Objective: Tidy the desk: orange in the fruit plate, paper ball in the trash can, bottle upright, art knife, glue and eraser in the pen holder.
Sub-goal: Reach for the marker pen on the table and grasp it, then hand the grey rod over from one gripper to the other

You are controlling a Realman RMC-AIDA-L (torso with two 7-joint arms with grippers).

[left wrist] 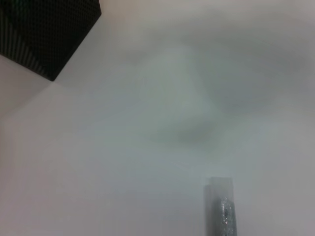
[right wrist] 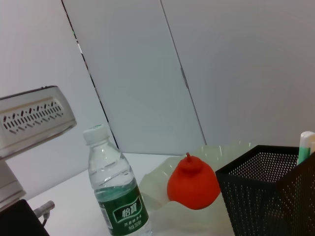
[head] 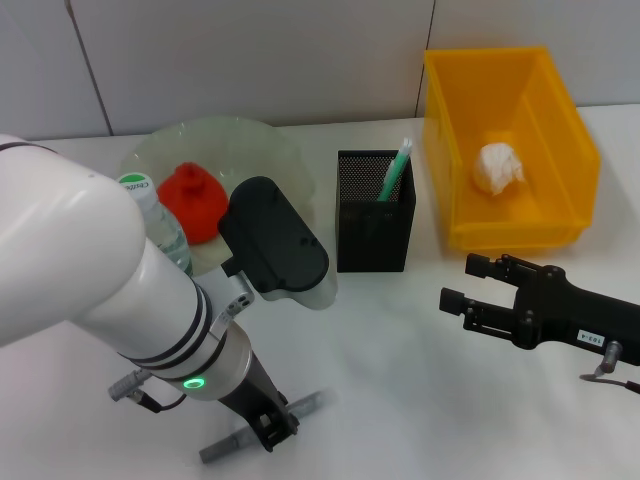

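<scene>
My left gripper [head: 268,425] is low at the table's front left, closing across a grey art knife [head: 300,407] that lies slanted on the table; the knife's end also shows in the left wrist view [left wrist: 220,209]. My right gripper [head: 465,282] is open and empty at the front right. The orange [head: 192,200] sits in the pale green fruit plate [head: 270,145]. The bottle [head: 160,215] stands upright beside it. The glue stick [head: 395,170] stands in the black mesh pen holder [head: 375,225]. The paper ball [head: 500,165] lies in the yellow bin [head: 560,130]. The eraser is out of view.
The right wrist view shows the bottle [right wrist: 115,191], the orange [right wrist: 193,183], the pen holder [right wrist: 266,191] and the glue [right wrist: 305,145]. A corner of the pen holder [left wrist: 44,34] shows in the left wrist view. My left arm's black forearm cover [head: 275,245] hangs over the plate's front edge.
</scene>
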